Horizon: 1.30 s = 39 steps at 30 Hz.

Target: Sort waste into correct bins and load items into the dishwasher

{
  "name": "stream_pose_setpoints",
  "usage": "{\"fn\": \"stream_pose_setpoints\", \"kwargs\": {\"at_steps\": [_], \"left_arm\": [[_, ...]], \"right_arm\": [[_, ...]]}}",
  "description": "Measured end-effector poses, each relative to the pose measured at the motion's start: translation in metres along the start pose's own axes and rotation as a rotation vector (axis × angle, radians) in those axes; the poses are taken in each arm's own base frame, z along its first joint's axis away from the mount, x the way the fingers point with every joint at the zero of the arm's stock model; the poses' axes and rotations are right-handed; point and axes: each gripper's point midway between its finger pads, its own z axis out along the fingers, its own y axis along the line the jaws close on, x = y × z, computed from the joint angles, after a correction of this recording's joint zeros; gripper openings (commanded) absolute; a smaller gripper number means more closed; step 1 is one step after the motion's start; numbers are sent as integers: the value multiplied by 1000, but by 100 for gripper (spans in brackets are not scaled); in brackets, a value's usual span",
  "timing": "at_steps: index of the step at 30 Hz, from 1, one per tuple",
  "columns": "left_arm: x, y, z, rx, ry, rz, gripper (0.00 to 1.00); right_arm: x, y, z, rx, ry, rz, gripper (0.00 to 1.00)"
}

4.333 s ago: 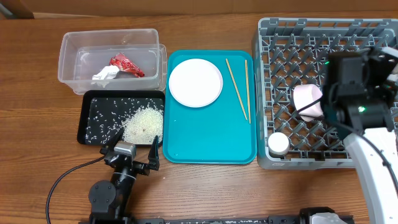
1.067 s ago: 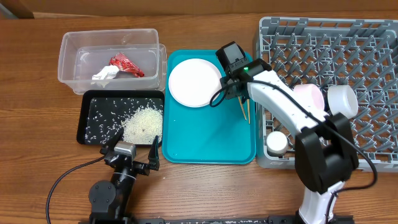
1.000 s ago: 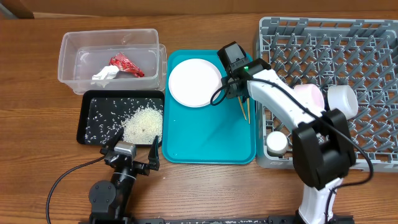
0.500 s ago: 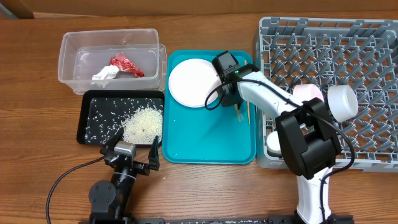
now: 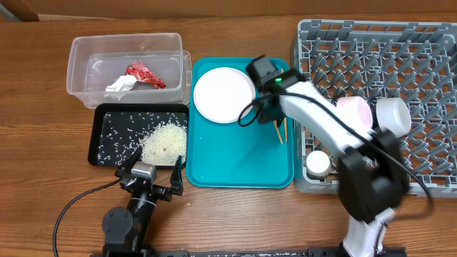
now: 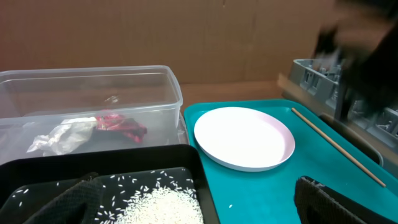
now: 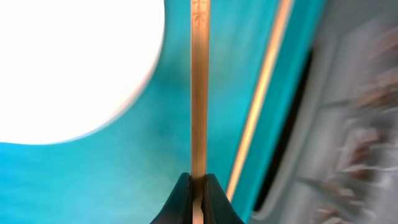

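Note:
My right gripper (image 5: 268, 108) (image 7: 198, 183) is shut on one wooden chopstick (image 7: 199, 93) over the teal tray (image 5: 239, 164). The second chopstick (image 7: 261, 93) (image 5: 285, 128) lies beside it near the tray's right rim. The white plate (image 5: 223, 95) (image 6: 244, 137) sits at the tray's back left. The red wrapper (image 5: 145, 73) and white tissue (image 5: 120, 86) lie in the clear tub (image 5: 82, 71). Rice (image 5: 164, 140) lies in the black tray (image 5: 100, 135). My left gripper (image 5: 153, 182) (image 6: 199, 211) is open and empty in front of the black tray.
The grey dish rack (image 5: 428, 71) at the right holds two bowls (image 5: 353, 111) (image 5: 393, 114) on edge and a small cup (image 5: 319, 164) in its front left corner. The rack's left wall stands close to my right gripper.
My right arm came from over the rack to the teal tray and shut on a chopstick, whose front end has shifted. The left arm has not moved.

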Motion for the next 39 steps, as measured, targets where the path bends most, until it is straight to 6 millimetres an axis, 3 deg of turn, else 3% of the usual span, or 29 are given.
{"fn": "stream_pose_setpoints", "kwargs": {"at_steps": [4,7,11,14,19,24,26,28,30,35,39], "left_arm": [[0,0,0,0,0,0,100],[0,0,0,0,0,0,100],[0,0,0,0,0,0,100],[0,0,0,0,0,0,100],[0,0,0,0,0,0,100],[0,0,0,0,0,0,100],[0,0,0,0,0,0,100],[0,0,0,0,0,0,100],[0,0,0,0,0,0,100],[0,0,0,0,0,0,100],[0,0,0,0,0,0,100]], "right_arm": [[-37,-33,-72,-26,-220,104,4],[-53,-71,-98,-7,-311,194,4],[-54,-110,-84,29,-292,273,4],[-49,-118,-58,39,-232,284,6],[-39,-112,-17,47,-137,252,43],[-31,-104,-18,46,-98,226,44],[-33,-89,-25,29,-104,197,44],[-36,-69,-33,2,-121,159,42],[-39,-35,-45,-41,-148,93,41],[-43,20,-56,-78,-210,-10,36],[-53,19,-50,-11,-254,33,36]]}}
